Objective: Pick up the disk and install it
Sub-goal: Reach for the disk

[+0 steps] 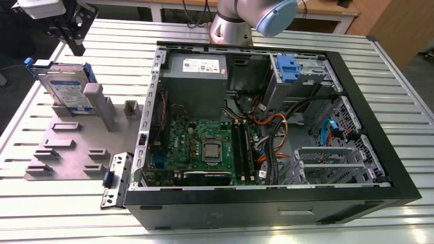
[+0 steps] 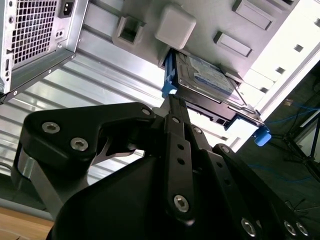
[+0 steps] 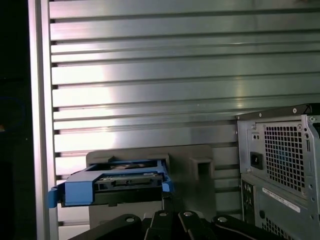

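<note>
Currently, disk [image 1: 66, 87] on end in grey fixture [image 1: 68, 148], long axis near vertical

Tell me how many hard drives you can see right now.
1. The disk stands on edge in its blue bracket on the grey holder plate, at the exterior view's left of the open computer case. Another may be hidden in the case's drive cage.
</note>
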`<act>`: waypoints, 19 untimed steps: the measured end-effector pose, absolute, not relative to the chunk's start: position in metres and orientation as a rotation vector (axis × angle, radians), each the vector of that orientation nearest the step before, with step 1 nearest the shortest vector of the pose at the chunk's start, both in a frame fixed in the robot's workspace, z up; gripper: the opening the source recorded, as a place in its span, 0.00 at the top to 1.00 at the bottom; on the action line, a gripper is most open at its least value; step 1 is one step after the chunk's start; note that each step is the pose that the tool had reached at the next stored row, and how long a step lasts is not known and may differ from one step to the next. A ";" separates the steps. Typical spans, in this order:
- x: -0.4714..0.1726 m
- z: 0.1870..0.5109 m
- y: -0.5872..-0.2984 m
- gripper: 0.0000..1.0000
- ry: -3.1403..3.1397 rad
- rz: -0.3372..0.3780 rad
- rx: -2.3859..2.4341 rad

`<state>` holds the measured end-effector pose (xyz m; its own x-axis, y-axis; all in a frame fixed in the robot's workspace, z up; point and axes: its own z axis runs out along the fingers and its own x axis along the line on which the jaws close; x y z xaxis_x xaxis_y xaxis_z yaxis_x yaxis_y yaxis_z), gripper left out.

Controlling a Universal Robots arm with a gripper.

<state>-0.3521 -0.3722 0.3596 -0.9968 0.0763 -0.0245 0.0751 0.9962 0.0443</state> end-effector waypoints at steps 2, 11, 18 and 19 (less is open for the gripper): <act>-0.354 0.359 -0.372 0.89 3.112 0.068 0.118; -0.371 0.355 -0.372 0.89 3.112 0.068 0.118; -0.387 0.351 -0.372 0.89 3.113 0.068 0.118; -0.389 0.350 -0.372 0.89 3.112 0.068 0.118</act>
<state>-0.3886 -0.3722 0.3504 -0.9968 0.0762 -0.0245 0.0751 0.9962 0.0444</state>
